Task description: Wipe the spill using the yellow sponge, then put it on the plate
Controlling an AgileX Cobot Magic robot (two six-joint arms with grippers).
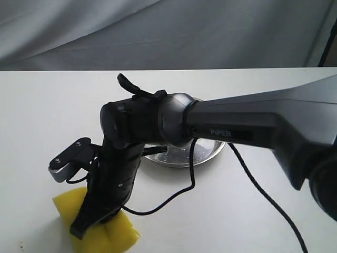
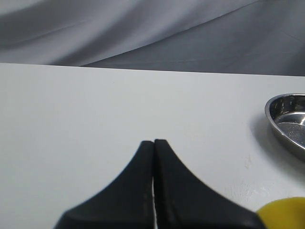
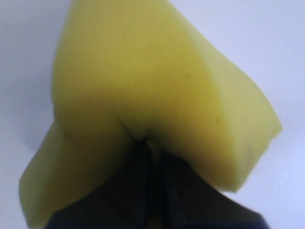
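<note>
The yellow sponge (image 1: 113, 235) lies low on the white table at the near left, squeezed into a fold. My right gripper (image 1: 87, 224) reaches across from the right and is shut on it. In the right wrist view the yellow sponge (image 3: 143, 71) bulges around the right gripper (image 3: 147, 143). The steel plate (image 1: 206, 152) sits behind the arm, half hidden by it. My left gripper (image 2: 154, 142) is shut with nothing in it, over bare table; the plate (image 2: 288, 119) and a corner of the sponge (image 2: 286, 213) show beside it. The spill is hidden or out of view.
A black cable (image 1: 258, 190) trails from the right arm across the table to the near right. Grey cloth (image 1: 158, 31) hangs behind the table's far edge. Tiny dark specks (image 1: 21, 245) mark the near left corner.
</note>
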